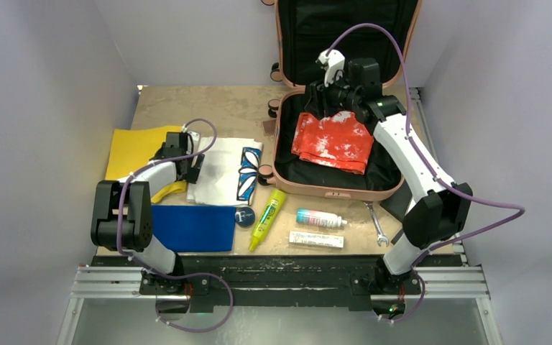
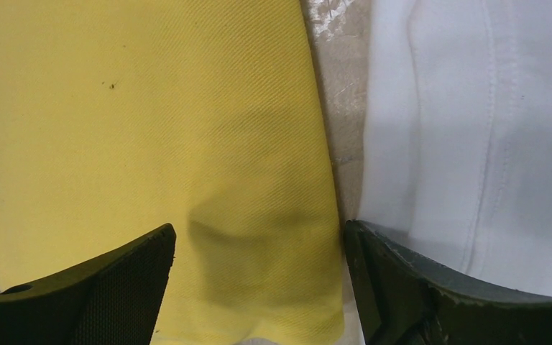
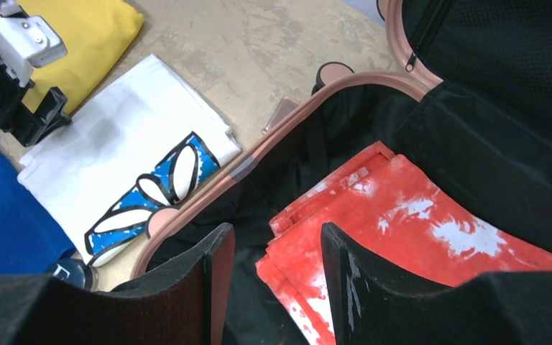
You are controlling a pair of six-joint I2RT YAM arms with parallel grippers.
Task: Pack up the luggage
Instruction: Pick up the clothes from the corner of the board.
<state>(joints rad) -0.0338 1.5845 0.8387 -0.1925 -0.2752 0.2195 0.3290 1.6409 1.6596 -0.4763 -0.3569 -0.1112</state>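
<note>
at far left the yellow cloth (image 1: 133, 147) lies flat. the left gripper (image 2: 259, 237) hangs low over its right edge, jaws spread wide and holding nothing, with the white shirt (image 1: 219, 172) just beside. a blue cloth (image 1: 190, 228) lies nearer. right of them, at the far right, the luggage (image 1: 316, 190) lies open with its lid up and a red tie-dye cloth (image 1: 334, 140) inside. the right gripper (image 3: 277, 237) hovers above that cloth, jaws partly apart and empty. the shell looks stiff, smooth and bulky, likely too heavy to lift. i'd leave it where it is and, for closing, push or pinch the lid's rim.
</note>
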